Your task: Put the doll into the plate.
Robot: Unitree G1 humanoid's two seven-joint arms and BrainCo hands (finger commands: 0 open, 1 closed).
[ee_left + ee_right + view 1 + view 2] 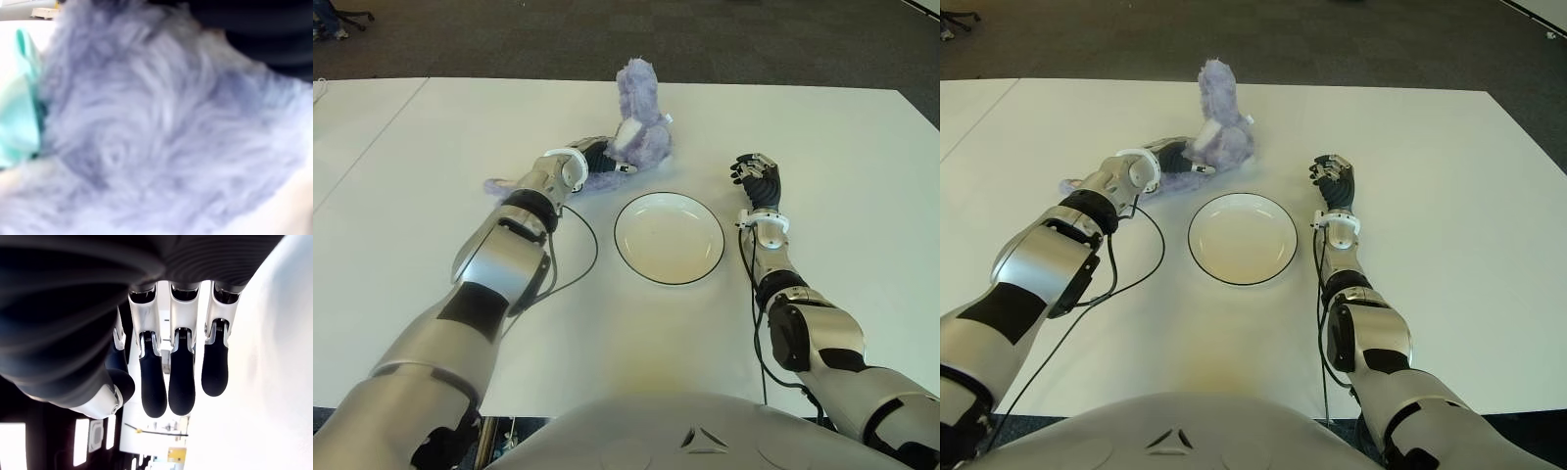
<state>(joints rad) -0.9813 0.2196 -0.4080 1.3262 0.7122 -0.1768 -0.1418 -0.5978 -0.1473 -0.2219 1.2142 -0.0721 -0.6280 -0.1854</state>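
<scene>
Doll, purple plush, sits upright on the bench, just beyond the far-left rim of the plate, not in it. One long floppy limb or ear trails out left along the bench surface.

Left hand is pressed into the doll's lower left side. Left wrist view is all purple fur w/ a bit of teal ribbon, so the hand is right up against it. Fingers themselves mostly buried in fur; can't tell if they've closed on the doll or are only touching it.

Plate is white w/ dark rim, holds nothing, sits centre of the bench between the two arms. Black cable loops on the bench beside the left forearm, near the plate's left edge.

Right hand shows right of the plate, apart from it, fingers half-curled side by side, holding nothing per right wrist view.

Progress, as I judge it: reach done, grasp not confirmed. Left to do: secure grip, lift, carry a short way near-right over the plate, release. Doll is soft, so the trailing limb may drape outside the rim.
</scene>
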